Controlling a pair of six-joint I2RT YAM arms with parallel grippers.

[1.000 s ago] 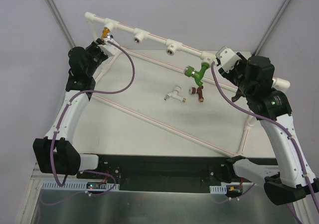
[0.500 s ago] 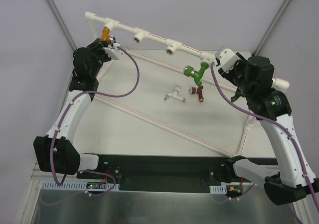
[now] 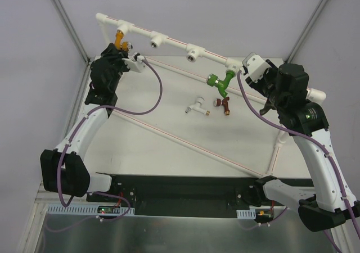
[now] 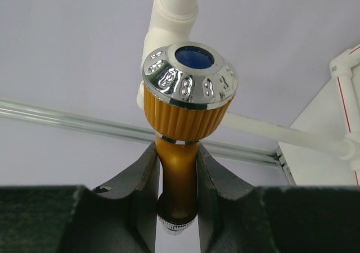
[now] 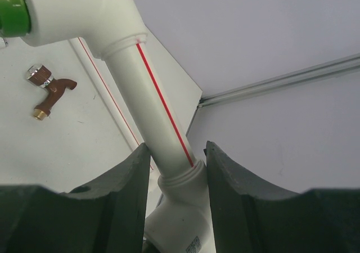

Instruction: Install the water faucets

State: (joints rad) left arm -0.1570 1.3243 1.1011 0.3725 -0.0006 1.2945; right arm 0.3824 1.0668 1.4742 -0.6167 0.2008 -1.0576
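Well, the left tool (image 4: 176,150) is clenched on the orange faucet (image 4: 187,109) at the pipe's (image 3: 174,44) 11 o'clock end, stem running from tool toward 12. The right tool (image 5: 177,152) straddles the pipe; grip unclear.

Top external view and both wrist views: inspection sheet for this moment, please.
Surface: white table, crossed by the white pipe frame.
Job's things: orange-gold faucet at the frame's leftmost tee; green faucet at a tee further right; two tee sockets between them empty; dark red faucet and white faucet loose on the table.
Clutter: nothing seen.
Hands: left hand shut on the orange-gold faucet; right hand shut on the frame's pipe.
Cables: purple cables along both arms.
Surroundings: pale walls, metal corner posts.
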